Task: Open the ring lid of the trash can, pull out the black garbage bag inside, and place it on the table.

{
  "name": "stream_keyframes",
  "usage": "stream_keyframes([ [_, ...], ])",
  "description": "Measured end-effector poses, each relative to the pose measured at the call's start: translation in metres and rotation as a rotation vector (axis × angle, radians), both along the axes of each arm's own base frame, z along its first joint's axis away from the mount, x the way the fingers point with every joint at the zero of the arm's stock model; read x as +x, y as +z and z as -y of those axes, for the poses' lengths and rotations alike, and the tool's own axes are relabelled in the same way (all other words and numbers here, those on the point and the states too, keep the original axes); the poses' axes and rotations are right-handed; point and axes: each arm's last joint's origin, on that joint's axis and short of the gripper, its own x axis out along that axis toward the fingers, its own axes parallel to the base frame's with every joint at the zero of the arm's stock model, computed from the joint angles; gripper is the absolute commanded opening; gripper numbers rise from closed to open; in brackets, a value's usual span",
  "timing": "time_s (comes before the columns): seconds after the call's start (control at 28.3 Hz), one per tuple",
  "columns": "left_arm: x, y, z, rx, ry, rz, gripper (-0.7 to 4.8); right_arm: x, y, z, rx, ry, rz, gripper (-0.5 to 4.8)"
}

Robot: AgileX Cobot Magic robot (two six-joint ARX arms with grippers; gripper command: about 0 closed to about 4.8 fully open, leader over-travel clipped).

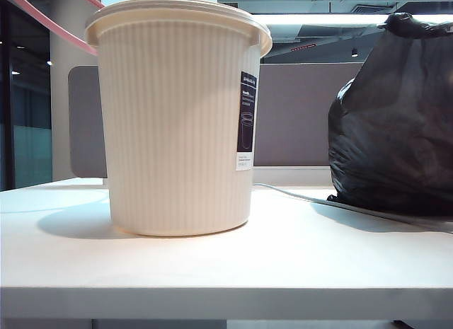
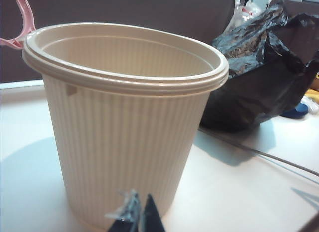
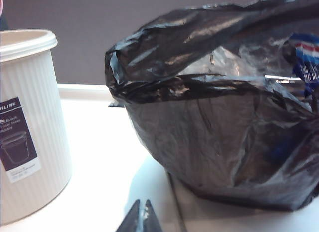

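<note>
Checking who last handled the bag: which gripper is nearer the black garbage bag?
Right. The right gripper, shut, sits just in front of the black garbage bag; the left gripper, shut, faces the trash can, the bag beyond it.

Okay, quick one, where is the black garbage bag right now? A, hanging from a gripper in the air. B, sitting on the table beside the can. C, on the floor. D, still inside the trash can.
B: the black garbage bag rests on the table beside the trash can, whose inside looks empty in the left wrist view; the left gripper is shut, most likely on something thin, and the right gripper is shut on nothing.
</note>
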Motion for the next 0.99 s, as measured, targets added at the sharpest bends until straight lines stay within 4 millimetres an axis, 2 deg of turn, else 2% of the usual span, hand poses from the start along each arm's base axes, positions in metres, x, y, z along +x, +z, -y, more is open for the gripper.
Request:
stream_keyframes([
  [0.67,0.019,-0.063,0.008,-0.003,0.000,0.008,0.16,0.016,-0.040,-0.001,-0.001,0.026,0.078,-0.02],
  [0.99,0.020,-0.076,0.009,0.012,0.000,-0.026,0.16,0.019,-0.056,-0.001,-0.002,0.026,0.033,-0.02],
])
